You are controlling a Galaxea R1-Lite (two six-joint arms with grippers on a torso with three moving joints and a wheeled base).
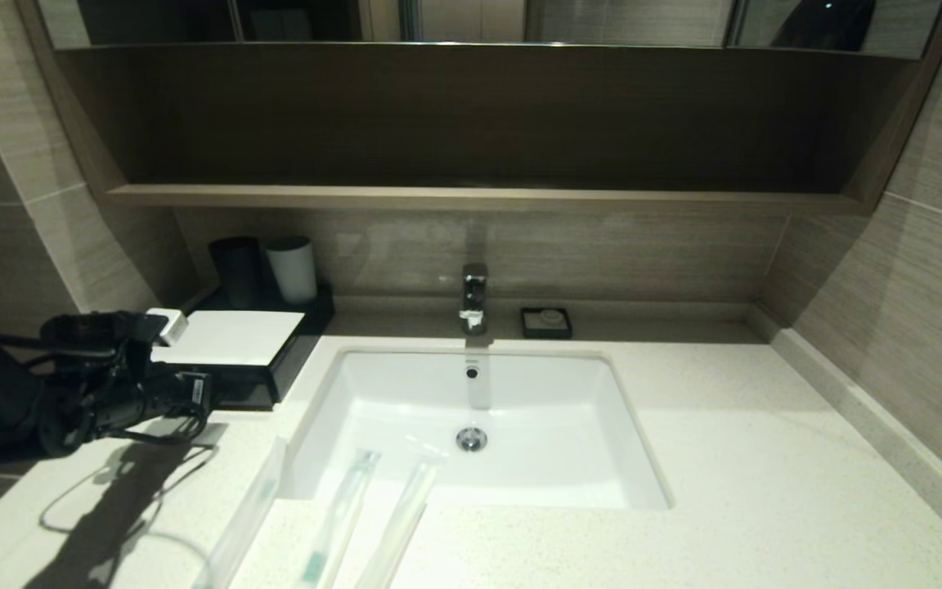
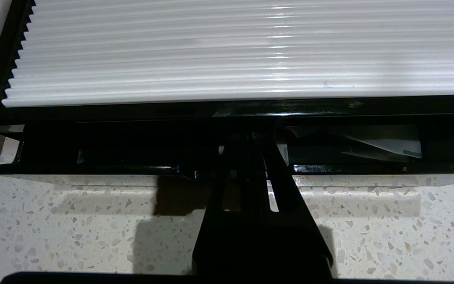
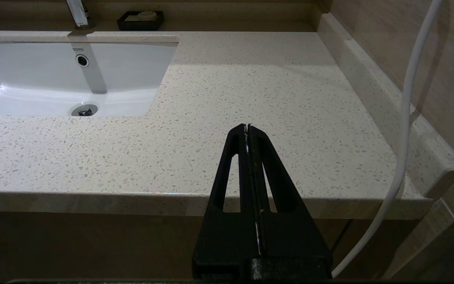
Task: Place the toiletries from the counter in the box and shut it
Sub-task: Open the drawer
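Three packets lying near the box, untouched. My left gripper, clenched at the drawer notch, is working it open; pulling outward seems next.

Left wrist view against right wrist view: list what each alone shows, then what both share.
Left wrist only: the box with its ribbed white top, its drawer slightly open, a packet inside, the shut left tool at the drawer's notch.
Right wrist only: sink, tap, soap dish, shut right tool.
Both: the counter.
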